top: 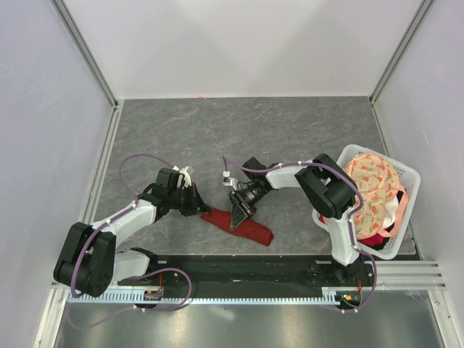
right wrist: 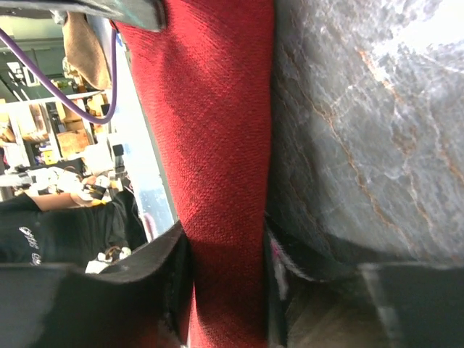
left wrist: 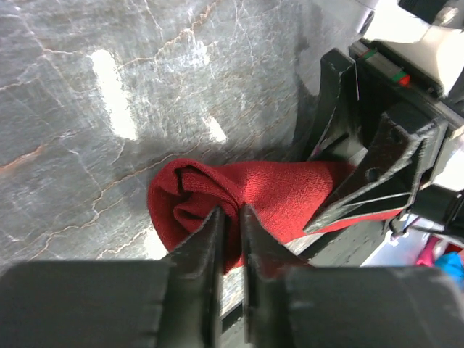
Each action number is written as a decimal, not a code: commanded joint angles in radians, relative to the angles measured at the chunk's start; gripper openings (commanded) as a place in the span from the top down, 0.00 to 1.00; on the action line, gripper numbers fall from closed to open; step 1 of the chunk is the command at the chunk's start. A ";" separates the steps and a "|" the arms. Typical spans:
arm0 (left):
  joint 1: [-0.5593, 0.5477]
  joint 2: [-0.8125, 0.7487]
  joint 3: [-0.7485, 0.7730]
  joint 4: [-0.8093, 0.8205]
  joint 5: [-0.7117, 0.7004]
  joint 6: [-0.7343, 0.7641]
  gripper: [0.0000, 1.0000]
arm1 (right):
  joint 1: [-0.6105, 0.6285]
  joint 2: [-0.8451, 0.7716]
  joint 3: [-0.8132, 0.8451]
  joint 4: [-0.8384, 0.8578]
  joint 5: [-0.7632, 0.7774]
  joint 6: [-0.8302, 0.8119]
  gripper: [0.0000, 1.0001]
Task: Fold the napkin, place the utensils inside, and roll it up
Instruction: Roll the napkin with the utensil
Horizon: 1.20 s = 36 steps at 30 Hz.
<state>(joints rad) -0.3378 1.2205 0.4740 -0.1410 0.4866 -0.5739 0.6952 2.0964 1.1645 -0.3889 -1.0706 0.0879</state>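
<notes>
Currently red napkin [top: 255, 230] betw R jaws

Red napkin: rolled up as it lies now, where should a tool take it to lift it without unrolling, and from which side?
Probably across the middle of the napkin, coming down from above with the tool straddling its width. It lies flat as a long narrow roll, so a mid-span pinch clamps every layer; its end in the left wrist view shows loose folds that could pull out.

Lab test cell: white panels [top: 239, 43], aluminium rails [top: 85, 52].
</notes>
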 commanded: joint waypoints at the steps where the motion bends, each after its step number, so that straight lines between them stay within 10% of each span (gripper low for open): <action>1: 0.000 0.017 0.005 0.035 0.012 -0.009 0.98 | -0.006 -0.028 0.003 -0.004 0.202 -0.011 0.52; 15: 0.020 0.235 0.169 -0.149 0.000 0.029 0.98 | 0.256 -0.469 -0.077 0.007 0.911 -0.152 0.09; 36: 0.022 0.292 0.236 -0.183 0.027 0.063 0.98 | 0.380 -0.319 -0.078 0.056 1.041 -0.240 0.13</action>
<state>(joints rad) -0.3202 1.5066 0.6773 -0.3080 0.5083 -0.5560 1.0710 1.7557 1.0813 -0.3553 -0.0673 -0.1307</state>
